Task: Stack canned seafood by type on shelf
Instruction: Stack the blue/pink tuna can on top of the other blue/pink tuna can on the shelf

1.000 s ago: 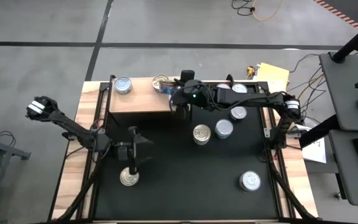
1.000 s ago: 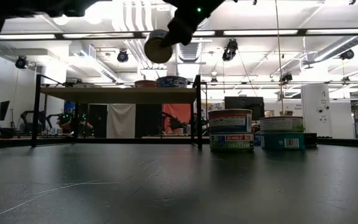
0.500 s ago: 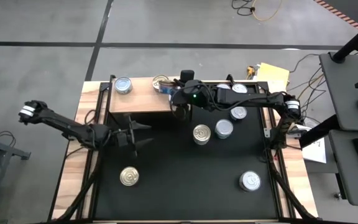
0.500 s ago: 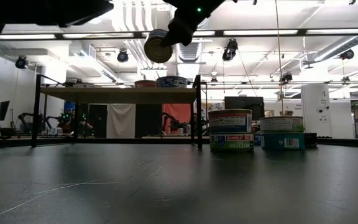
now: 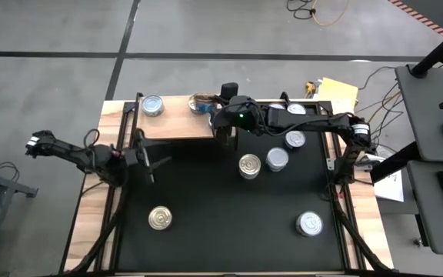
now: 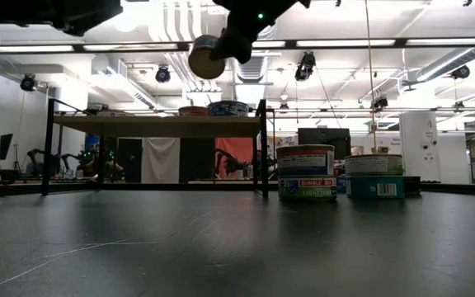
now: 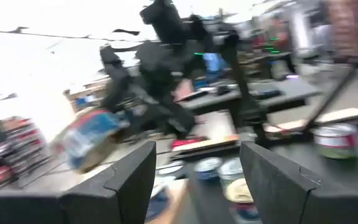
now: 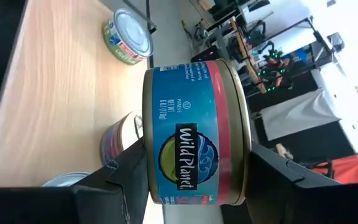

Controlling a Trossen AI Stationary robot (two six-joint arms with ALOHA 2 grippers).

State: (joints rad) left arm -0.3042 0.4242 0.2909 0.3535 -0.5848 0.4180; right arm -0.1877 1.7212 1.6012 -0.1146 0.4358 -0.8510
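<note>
Your right gripper point(image 8: 191, 180) clamps a blue tin point(image 8: 194, 130) roughly upright, just above the shelf point(image 5: 177, 123) near its right end; left gripper point(image 7: 194, 180) open, empty.

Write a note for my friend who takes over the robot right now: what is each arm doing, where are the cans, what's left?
Right end effector: shut on a short round blue-labelled metal tin, held above the light-brown wooden shelf.
Left end effector: open, holding nothing, over the table's left side.
Done: a silver-topped tin at the shelf's left end, and more tins under the right arm.
Left: set the held tin down, then shelve the loose tins on the black table, including the gold-topped tin.
</note>
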